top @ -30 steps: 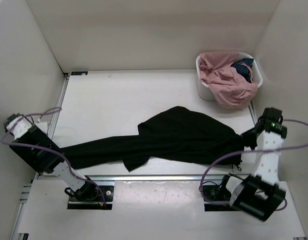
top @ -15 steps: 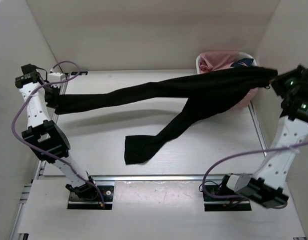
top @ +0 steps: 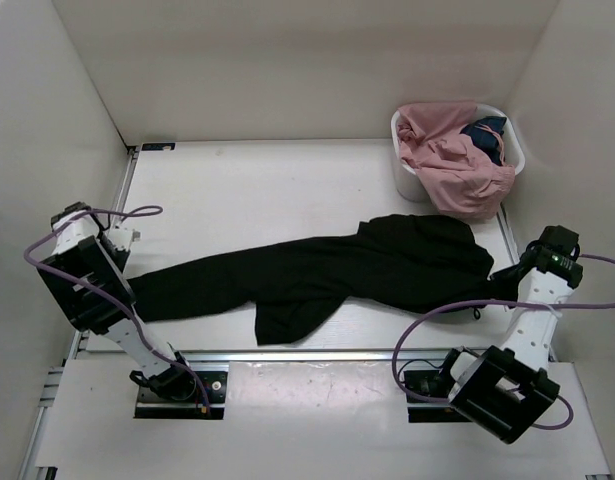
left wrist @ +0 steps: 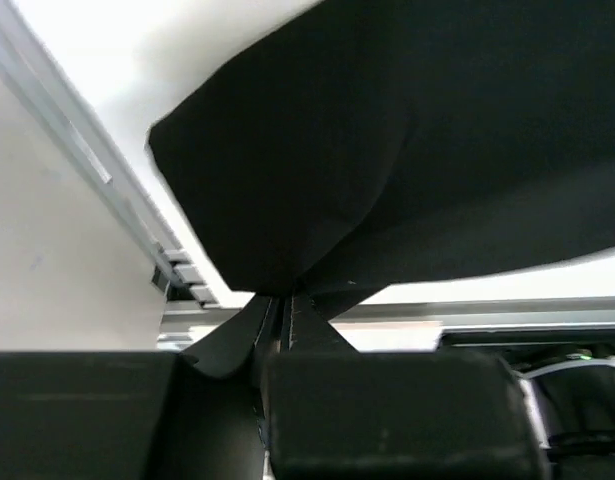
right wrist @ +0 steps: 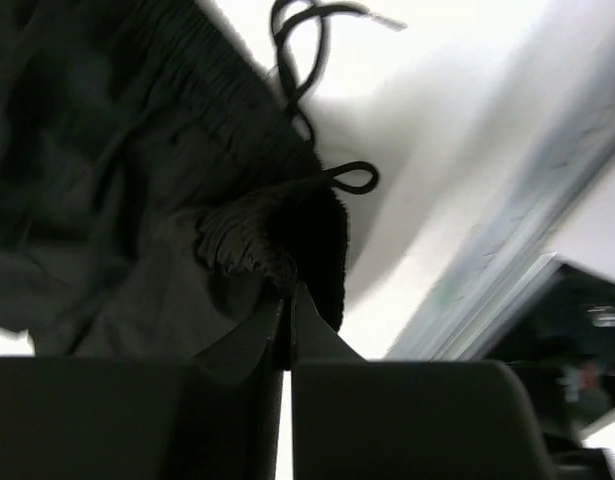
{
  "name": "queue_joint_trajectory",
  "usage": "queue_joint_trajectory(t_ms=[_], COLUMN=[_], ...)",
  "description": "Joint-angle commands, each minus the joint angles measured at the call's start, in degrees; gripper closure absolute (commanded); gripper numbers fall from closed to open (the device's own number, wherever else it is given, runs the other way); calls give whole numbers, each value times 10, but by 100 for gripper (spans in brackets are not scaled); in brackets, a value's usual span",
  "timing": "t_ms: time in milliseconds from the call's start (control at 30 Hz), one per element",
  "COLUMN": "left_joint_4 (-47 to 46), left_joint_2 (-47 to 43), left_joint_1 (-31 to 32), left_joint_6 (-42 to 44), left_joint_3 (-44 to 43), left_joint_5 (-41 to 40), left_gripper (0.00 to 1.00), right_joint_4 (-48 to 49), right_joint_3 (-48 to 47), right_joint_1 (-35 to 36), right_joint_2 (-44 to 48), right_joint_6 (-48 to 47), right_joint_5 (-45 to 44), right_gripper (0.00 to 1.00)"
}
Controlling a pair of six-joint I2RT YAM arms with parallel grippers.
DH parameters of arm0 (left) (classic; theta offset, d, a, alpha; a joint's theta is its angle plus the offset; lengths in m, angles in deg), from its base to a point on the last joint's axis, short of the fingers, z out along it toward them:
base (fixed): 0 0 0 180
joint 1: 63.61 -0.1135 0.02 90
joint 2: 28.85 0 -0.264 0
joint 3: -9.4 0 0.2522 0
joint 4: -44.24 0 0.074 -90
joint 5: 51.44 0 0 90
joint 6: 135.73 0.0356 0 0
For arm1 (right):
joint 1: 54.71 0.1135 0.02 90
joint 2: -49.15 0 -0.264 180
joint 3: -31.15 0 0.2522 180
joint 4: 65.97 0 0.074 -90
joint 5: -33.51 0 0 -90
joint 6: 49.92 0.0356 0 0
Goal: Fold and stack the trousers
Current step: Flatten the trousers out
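The black trousers [top: 357, 268] lie stretched across the table from left to right, one leg doubled back toward the front edge. My left gripper [top: 127, 272] is shut on a leg hem at the left; in the left wrist view the black cloth [left wrist: 387, 150] runs out from between its closed jaws [left wrist: 285, 305]. My right gripper [top: 507, 275] is shut on the gathered waistband [right wrist: 257, 235] at the right, its drawstring [right wrist: 307, 60] lying loose on the table. Both ends are held low, near the table.
A white basket [top: 405, 180] holding pink and dark clothes [top: 452, 160] stands at the back right corner. White walls enclose the table on three sides. Metal rails run along the left [top: 115, 215] and front [top: 317, 352] edges.
Half a second ago both arms held the trousers raised and stretched toward the back. Now both have come down and forward, and the trousers lie on the table again.
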Motion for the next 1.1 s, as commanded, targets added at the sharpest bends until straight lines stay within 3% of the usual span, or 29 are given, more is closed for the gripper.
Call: queue_joint_trajectory(t_ms=[0, 100, 233, 400, 533, 700, 767, 800, 833, 867, 933, 1067], left_joint_4=[-50, -50, -28, -1, 11, 11, 6, 6, 6, 6, 6, 28], left_joint_2=[-7, 11, 34, 45, 39, -1, -7, -7, -7, -7, -13, -24], left_joint_1=[-44, -74, -81, -81, -81, -88, -93, -93, -93, -93, -93, -93], left_joint_6=[21, 26, 32, 38, 44, 66, 72, 72, 72, 72, 72, 72], left_joint_3=[-17, -52, -136, -168, -157, -75, -50, -30, -22, -15, -9, -15], left_joint_5=[-41, -41, -41, -41, -35, -56, -61, -61, -61, -55, -43, -15], left_gripper=[86, 86, 86, 86, 86, 86, 86, 86, 86, 86, 86, 86], right_joint_4=[-9, -9, -30, -65, -76, -81, -87, -87, -81, -60, -15, 20], right_joint_3=[-14, -24, -111, -226, -186, -69, -28, 5, 15, 23, 23, -25], right_joint_1=[-3, -3, -3, -3, -3, -3, -3, -3, -3, -3, -3, 32], right_joint_2=[22, 17, -9, -16, 7, 47, 56, 62, 69, 69, 64, 51], right_joint_6=[-24, -31, -36, -41, -28, 1, 28, 40, 50, 9, -32, -109], right_joint_5=[-112, -112, -136, -163, -185, -292, -373, -397, -403, -389, -299, -158], right_gripper=[100, 100, 100, 100, 100, 100, 100, 97, 75, 60, 24, 15])
